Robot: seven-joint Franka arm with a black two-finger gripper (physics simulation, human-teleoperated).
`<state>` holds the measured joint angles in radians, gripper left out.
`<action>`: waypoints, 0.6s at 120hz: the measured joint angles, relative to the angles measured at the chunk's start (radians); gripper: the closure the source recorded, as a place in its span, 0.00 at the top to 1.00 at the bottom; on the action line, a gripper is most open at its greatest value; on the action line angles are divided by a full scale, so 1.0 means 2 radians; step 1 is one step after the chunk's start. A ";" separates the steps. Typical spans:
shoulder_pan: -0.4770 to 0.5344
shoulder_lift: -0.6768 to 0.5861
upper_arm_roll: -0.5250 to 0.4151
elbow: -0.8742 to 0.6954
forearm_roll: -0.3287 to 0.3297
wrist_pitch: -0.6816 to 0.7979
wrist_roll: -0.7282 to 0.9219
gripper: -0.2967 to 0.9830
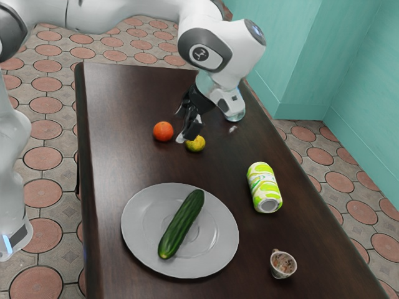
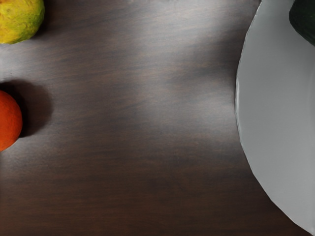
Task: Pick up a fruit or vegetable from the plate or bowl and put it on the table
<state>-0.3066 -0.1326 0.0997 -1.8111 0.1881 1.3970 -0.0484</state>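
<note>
White rounded arm, charcoal-grey joint caps, circular badge, black pincer, pale-blue strip.

Wrist view crops cucumber, plate; cup contents seem unreadably small.

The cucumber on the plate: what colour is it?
The cucumber is dark green, best seen in the exterior view.

- No words or numbers can be read here.
- The big white robot arm has a little round badge on its dark gray patch. The badge is dark, with a small pale sign in it. I can't tell if the sign is a letter.
- The can has a bright green and white label all around it. Its marks are too small to read, so I can't tell the brand.
</note>
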 joint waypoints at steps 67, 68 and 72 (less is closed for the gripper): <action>-0.122 0.005 0.001 -0.098 -0.104 0.184 -0.364 0.77; -0.122 0.004 0.001 -0.102 -0.104 0.187 -0.371 0.77; -0.124 -0.001 0.001 -0.113 -0.106 0.200 -0.395 0.77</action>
<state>-0.5551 -0.1338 0.1022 -2.0362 -0.0242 1.7963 -0.8381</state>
